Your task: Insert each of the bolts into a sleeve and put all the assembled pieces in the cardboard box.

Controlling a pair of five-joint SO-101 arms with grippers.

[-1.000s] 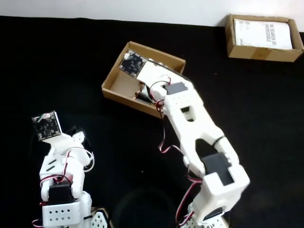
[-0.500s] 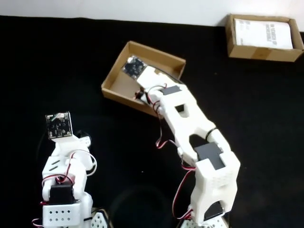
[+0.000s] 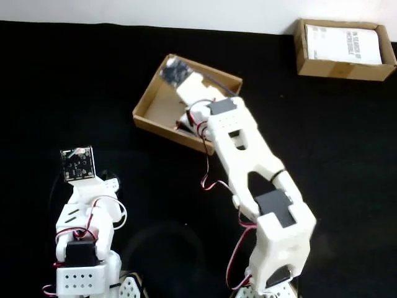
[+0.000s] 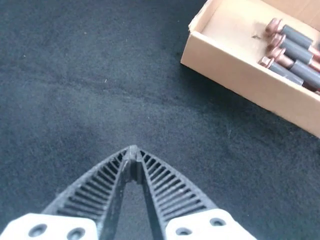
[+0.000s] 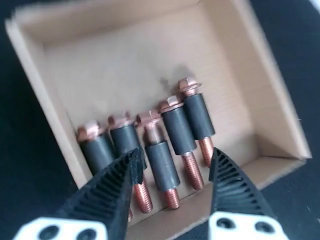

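Observation:
The cardboard box lies open on the black table, left of centre at the back. Several assembled pieces, copper bolts in dark grey sleeves, lie side by side along one wall of the box. My right gripper hangs open just above them, holding nothing. My right arm stretches from the front over the box's near wall. My left gripper is shut and empty, low over bare table. From there the box and its bolts lie ahead. My left arm is folded back at the front left.
A second cardboard box holding a printed sheet stands at the back right corner. A pale wall strip runs along the table's far edge. Black tabletop stretches between the two arms and left of the box.
My right arm's wrist has shifted a little deeper over the box. My left arm's wrist moved slightly right early on, then held still.

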